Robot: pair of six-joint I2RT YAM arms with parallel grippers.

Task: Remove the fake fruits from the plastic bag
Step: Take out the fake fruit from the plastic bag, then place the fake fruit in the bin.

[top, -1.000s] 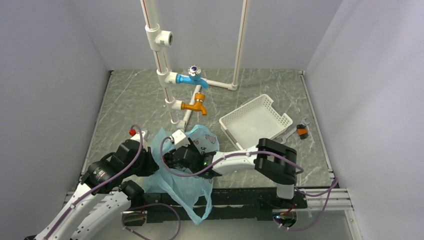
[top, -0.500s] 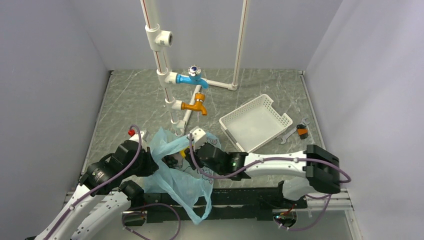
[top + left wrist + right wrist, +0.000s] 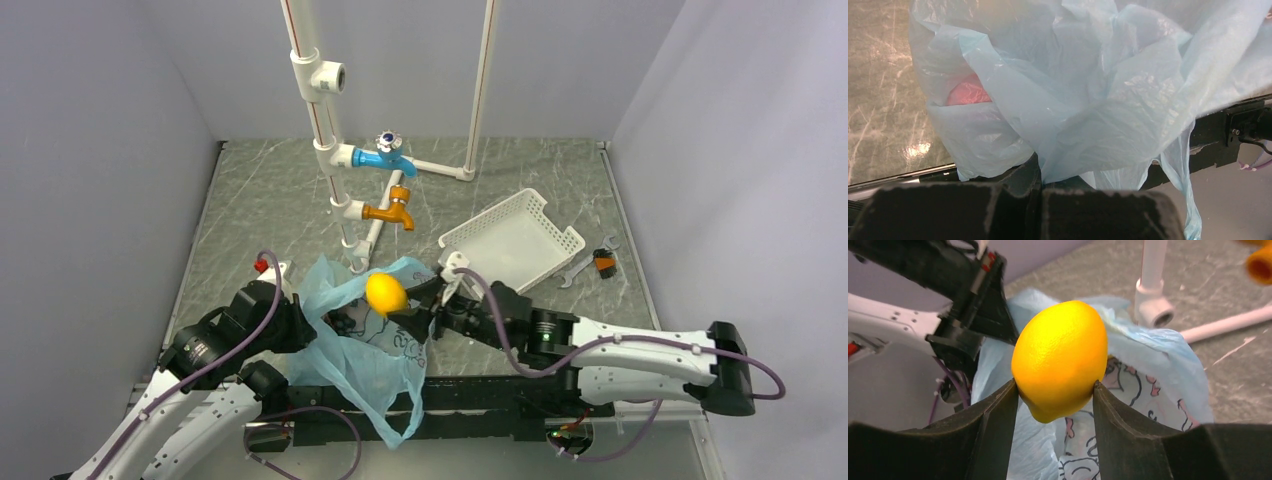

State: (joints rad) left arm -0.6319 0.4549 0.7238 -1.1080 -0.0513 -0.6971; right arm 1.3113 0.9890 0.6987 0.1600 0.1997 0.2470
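The light-blue plastic bag [image 3: 365, 350] lies crumpled near the table's front edge, one handle loop hanging over it. My left gripper [image 3: 1042, 176] is shut on a fold of the plastic bag [image 3: 1088, 100]. A red-orange fruit [image 3: 968, 92] shows through the film, inside the bag. My right gripper [image 3: 1055, 387] is shut on an orange-yellow oval fruit [image 3: 1060, 357], held clear above the bag's mouth. In the top view that fruit [image 3: 385, 293] hangs over the bag, in my right gripper [image 3: 400, 305]. A dark grape-like bunch shows in the bag's mouth; any other fruits are hidden.
A white slotted basket [image 3: 512, 245] leans tilted to the right of the bag. White pipes carry a blue tap [image 3: 385, 155] and an orange tap [image 3: 392, 212] behind the bag. A wrench and a small orange-black part [image 3: 605, 262] lie at the right.
My right arm has drawn back to the right and lifted out of the bag, bringing the orange-yellow fruit into the open. The left gripper has kept its hold on the bag.
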